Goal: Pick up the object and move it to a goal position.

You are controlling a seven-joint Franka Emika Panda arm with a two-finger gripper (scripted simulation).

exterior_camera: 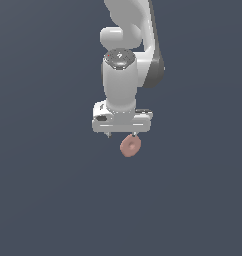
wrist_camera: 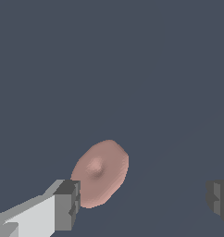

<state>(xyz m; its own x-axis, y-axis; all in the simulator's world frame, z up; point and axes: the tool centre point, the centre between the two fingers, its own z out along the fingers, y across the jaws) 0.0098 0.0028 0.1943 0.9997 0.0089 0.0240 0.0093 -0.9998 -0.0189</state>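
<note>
Fingertips (wrist_camera: pixel 67 203) of the white gripper (wrist_camera: pixel 144 199) stand wide apart, gripping nothing. Just beside 1 tip, perhaps touching it, sits the salmon-pink ring (wrist_camera: pixel 101 172), tilted. Judging by this, grasp, lift and carry all remain undone.

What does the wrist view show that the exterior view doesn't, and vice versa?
Only the wrist view: both fingertips up close, wide apart, one right beside the ring's edge, the other far off with nothing against it; whether the near one touches the ring is unclear. The ring's centre reads as a shallow dimple here.

Only the exterior view: the white arm above, its wrist pointing down, and the gripper body much wider than the ring, which sits off-centre under it, tilted.

Both: the pink ring near one finger, plain dark background.
</note>
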